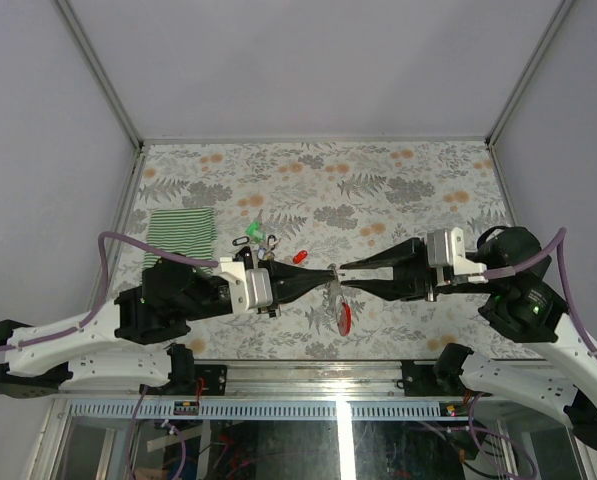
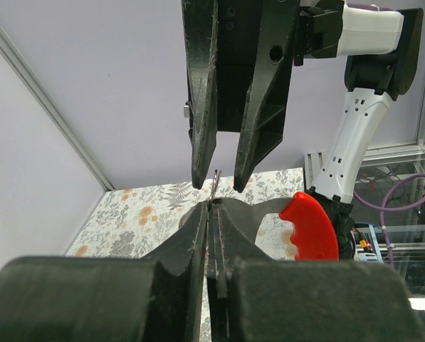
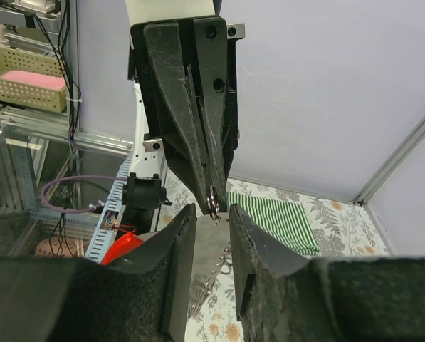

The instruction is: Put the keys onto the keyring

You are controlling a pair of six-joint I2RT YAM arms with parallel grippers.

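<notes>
Left gripper (image 1: 330, 272) is seen fully closed, clamped on a thin silvery metal keyring (image 3: 213, 203) at the fingertips. A red plastic tag (image 1: 345, 318) is seen hanging below the keyring, off the table. Right gripper (image 1: 346, 276) is faced tip to tip with the left one. Its jaws are parted a little, one either side of the keyring edge (image 2: 216, 179), and nothing is held. Contact with the ring cannot be told. The small silvery keys with green and black tags (image 1: 256, 238) are left lying on the floral-patterned table (image 1: 398, 190), just behind the left wrist. A small red piece (image 1: 300, 256) is seen beside them. A green-and-white striped cloth (image 1: 181, 232) is laid at far left.
</notes>
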